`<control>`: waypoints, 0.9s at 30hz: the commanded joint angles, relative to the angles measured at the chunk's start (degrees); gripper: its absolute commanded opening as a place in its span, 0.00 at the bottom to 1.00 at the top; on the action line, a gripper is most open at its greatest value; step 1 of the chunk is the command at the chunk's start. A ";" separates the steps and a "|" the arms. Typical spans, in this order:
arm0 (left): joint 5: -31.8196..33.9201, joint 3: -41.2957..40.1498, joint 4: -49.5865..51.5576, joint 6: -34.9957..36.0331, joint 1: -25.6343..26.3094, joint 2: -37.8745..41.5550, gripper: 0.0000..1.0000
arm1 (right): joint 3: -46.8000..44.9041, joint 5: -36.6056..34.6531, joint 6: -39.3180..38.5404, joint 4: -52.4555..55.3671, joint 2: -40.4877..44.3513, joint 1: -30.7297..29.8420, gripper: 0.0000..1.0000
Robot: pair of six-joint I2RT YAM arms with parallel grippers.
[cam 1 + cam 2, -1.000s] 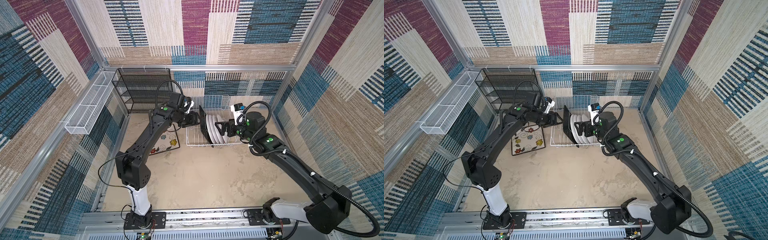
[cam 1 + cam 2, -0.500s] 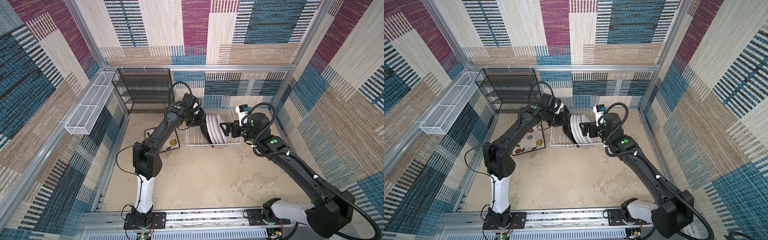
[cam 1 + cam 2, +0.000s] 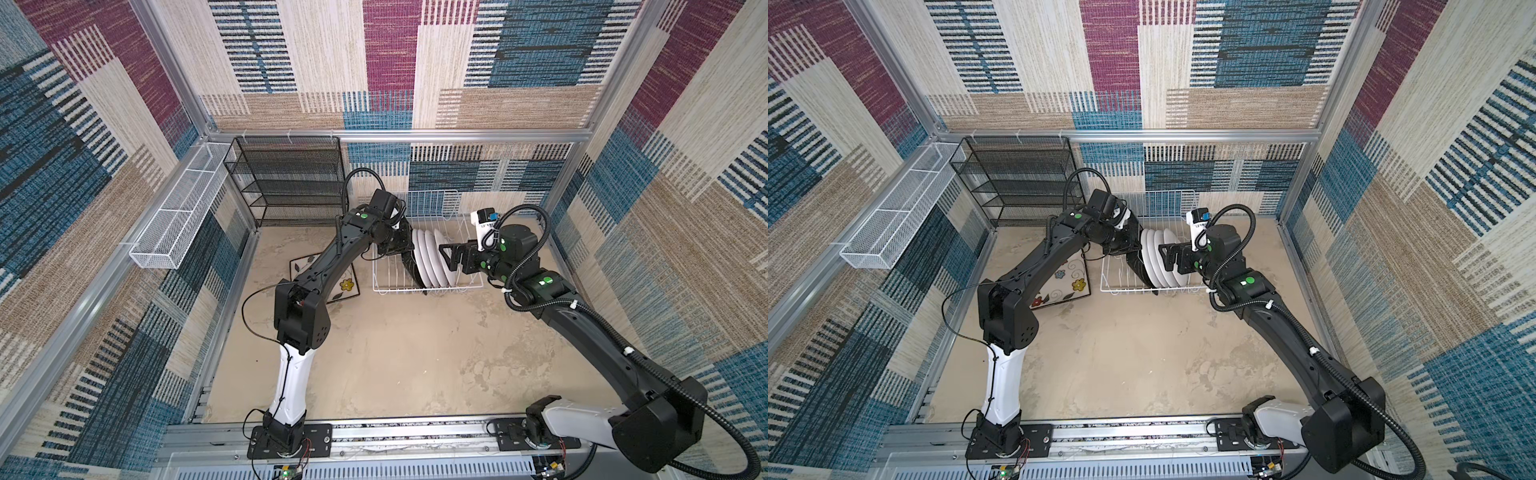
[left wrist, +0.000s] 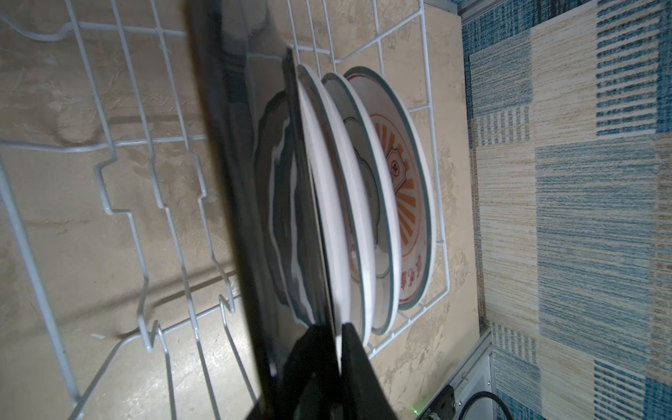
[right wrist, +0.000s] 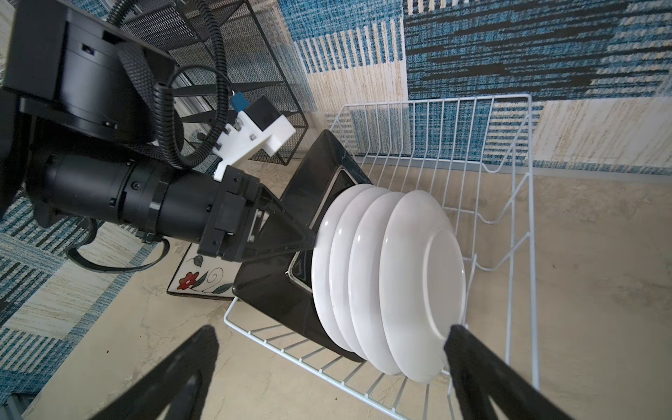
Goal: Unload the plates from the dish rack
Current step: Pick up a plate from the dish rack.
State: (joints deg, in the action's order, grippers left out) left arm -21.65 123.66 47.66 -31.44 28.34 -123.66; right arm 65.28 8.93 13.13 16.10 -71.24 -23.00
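Observation:
The white wire dish rack (image 3: 469,286) (image 3: 1113,289) (image 4: 426,54) (image 5: 532,218) holds a black-backed square plate (image 3: 409,262) (image 3: 1136,266) (image 4: 254,218) (image 5: 276,298) and several round white-backed plates (image 3: 432,257) (image 3: 1158,257) (image 4: 400,182) (image 5: 411,272) on edge. My left gripper (image 3: 401,245) (image 3: 1127,245) (image 4: 338,338) (image 5: 312,240) is shut on the square plate's upper edge. My right gripper (image 3: 446,257) (image 3: 1165,259) (image 5: 332,363) stands wide open beside the outermost round plate, one finger close to its rim. Another square plate (image 3: 345,284) (image 3: 1065,282) (image 5: 196,280) lies face up on the table left of the rack.
A black mesh shelf unit (image 3: 286,178) (image 3: 1017,178) stands at the back left, close behind my left arm. A long white mesh basket (image 3: 178,216) (image 3: 892,224) hangs on the left wall. Patterned walls enclose the table on three sides.
My left gripper has edged right onto the square plate in the rack and its jaws have closed on the edge. The right gripper has barely moved and stays open.

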 commanded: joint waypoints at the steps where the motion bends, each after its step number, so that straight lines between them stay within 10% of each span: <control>1: 2.19 -0.71 0.10 -0.37 -0.12 0.49 0.17 | 0.25 -0.23 -0.29 -2.30 0.28 0.13 1.00; 11: -0.43 -5.64 -3.98 -4.26 -0.15 3.35 0.00 | 0.64 -0.01 -0.12 -2.73 0.23 0.11 1.00; 27: -3.13 -5.39 -6.76 -6.61 -0.12 7.05 0.00 | 1.40 -0.20 -0.11 -3.09 0.00 0.24 1.00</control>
State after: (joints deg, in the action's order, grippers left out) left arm -22.81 117.43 43.64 -37.93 28.25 -118.58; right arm 66.08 8.86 13.13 14.90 -71.31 -22.83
